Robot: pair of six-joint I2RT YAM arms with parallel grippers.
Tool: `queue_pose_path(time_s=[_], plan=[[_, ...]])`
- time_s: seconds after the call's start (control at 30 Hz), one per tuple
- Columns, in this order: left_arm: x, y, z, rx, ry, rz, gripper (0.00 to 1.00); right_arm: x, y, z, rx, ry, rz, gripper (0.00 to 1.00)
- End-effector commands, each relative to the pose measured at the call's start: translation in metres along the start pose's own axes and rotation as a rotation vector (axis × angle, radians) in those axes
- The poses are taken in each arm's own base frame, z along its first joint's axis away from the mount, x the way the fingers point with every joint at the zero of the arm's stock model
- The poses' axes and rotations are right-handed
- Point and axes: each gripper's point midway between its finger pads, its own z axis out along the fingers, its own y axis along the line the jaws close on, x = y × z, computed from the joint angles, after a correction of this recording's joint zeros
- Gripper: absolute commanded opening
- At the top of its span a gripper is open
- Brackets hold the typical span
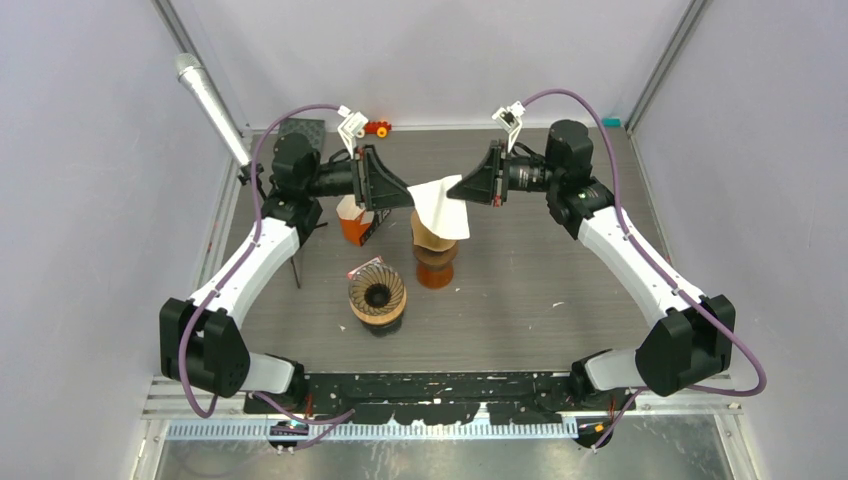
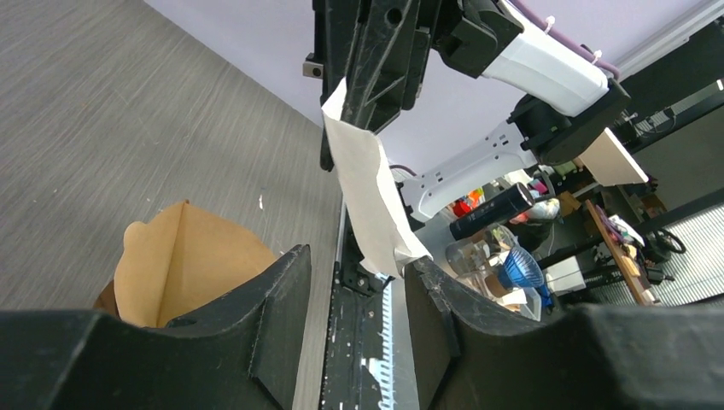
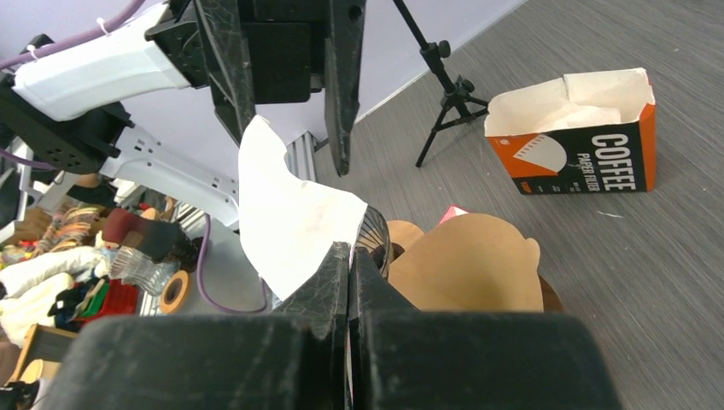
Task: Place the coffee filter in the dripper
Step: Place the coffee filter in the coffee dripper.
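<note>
A white coffee filter [image 1: 445, 205] hangs in the air between both grippers, above a brown dripper [image 1: 434, 255] that holds a brown paper filter [image 3: 470, 265]. My right gripper [image 1: 458, 190] is shut on the white filter's edge, and the pinch shows in the right wrist view [image 3: 350, 252]. My left gripper [image 1: 405, 192] faces it with its jaws apart. In the left wrist view the white filter [image 2: 367, 188] droops down to the tip of my right-hand finger [image 2: 427, 282], with nothing clamped. A ribbed, empty dripper [image 1: 377, 293] stands nearer on the table.
An orange coffee filter box [image 1: 352, 222], open at the top, stands under the left gripper and shows in the right wrist view [image 3: 580, 141]. A small black tripod [image 3: 444, 77] stands beside it. A microphone [image 1: 210, 100] leans in at the back left.
</note>
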Motion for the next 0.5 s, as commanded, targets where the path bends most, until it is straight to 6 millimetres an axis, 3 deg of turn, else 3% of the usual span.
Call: queue_pose_path(time_s=[0.0, 0.17, 0.47], plan=[[-0.004, -0.009, 0.000, 0.028, -0.013, 0.038, 0.45, -0.006, -0.003, -0.002, 0.033, -0.015, -0.064, 0.01], [-0.005, -0.008, 0.000, 0.017, -0.028, 0.046, 0.44, -0.006, -0.008, -0.001, 0.053, -0.028, -0.065, 0.01], [-0.005, 0.010, 0.000, -0.059, -0.060, 0.021, 0.43, -0.004, -0.013, 0.001, 0.050, -0.061, -0.050, 0.00]])
